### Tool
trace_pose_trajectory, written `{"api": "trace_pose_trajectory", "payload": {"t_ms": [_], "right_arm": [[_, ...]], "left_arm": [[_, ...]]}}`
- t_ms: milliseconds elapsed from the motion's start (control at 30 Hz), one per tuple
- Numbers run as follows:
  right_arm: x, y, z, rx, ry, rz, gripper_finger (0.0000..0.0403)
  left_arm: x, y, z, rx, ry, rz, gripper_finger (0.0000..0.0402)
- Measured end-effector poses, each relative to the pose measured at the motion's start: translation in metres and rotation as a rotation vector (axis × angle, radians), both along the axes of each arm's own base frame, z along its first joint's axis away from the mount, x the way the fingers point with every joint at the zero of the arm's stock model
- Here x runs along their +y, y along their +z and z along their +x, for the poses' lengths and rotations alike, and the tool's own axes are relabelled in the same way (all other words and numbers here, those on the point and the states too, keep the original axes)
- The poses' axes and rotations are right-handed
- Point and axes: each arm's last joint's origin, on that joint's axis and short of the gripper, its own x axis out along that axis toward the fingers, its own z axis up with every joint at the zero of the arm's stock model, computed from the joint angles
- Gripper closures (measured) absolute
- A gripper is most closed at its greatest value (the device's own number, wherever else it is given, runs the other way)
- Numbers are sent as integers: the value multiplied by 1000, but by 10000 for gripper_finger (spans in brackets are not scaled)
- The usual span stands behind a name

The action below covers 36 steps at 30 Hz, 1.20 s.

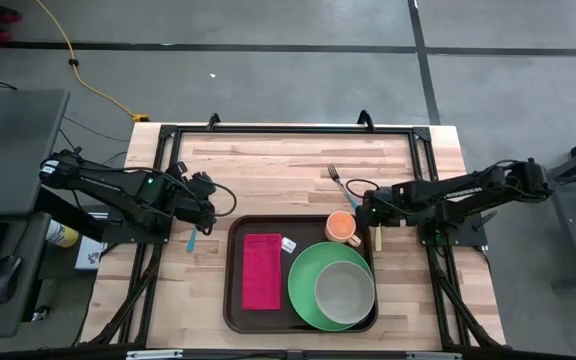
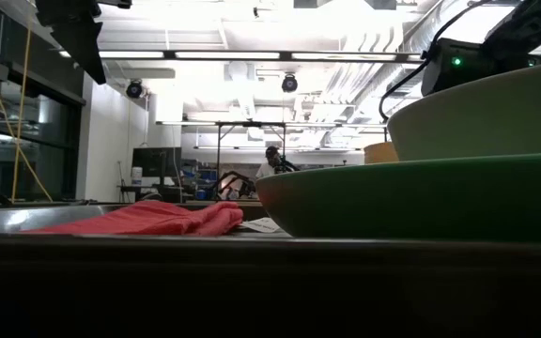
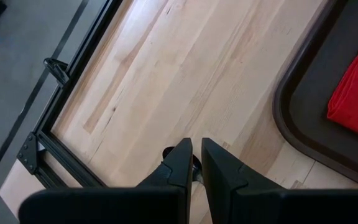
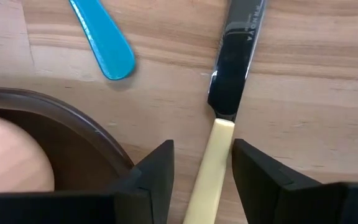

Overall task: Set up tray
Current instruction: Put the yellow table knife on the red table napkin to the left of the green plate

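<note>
The large dark brown rectangular plastic tray [image 1: 234, 300] sits at the wooden tabletop's [image 1: 268, 165] near edge, carrying a folded red napkin [image 1: 261, 270], green plate [image 1: 303, 275] and orange cup [image 1: 342, 228]. Beside its right rim, the right hand [image 4: 202, 174] straddles a cream-handled knife [image 4: 213, 163], fingers parted. Left of the tray, the left hand [image 3: 196, 167] hovers above a blue-handled utensil [image 1: 192, 241].

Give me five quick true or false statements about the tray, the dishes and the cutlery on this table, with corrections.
1. The red cloth napkin lies inside the dark brown plastic tray. True.
2. The pale bowl sits on the round green plate. True.
3. The cream-handled table knife lies on the tray. False: it lies on the wooden table.
4. The orange cup is off the tray. False: it stands in the tray's corner.
5. The right gripper's jaws straddle the knife's handle. True.
</note>
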Motion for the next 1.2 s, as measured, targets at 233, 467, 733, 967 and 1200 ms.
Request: {"api": "trace_pose_trajectory", "payload": {"t_ms": [233, 467, 733, 967, 1200], "right_arm": [[0, -4, 1, 25, -6, 5, 265], [0, -4, 1, 35, -21, -4, 265], [0, -5, 0, 41, -26, -9, 265], [0, -5, -1, 52, -25, -10, 296], [0, -6, -2, 65, -18, -11, 352]], "left_arm": [[0, 0, 0, 1, 0, 0, 334], [0, 0, 0, 1, -2, 5, 334], [0, 0, 0, 2, -2, 7, 334], [0, 0, 0, 2, -2, 8, 334], [0, 0, 0, 2, -2, 8, 334]]}}
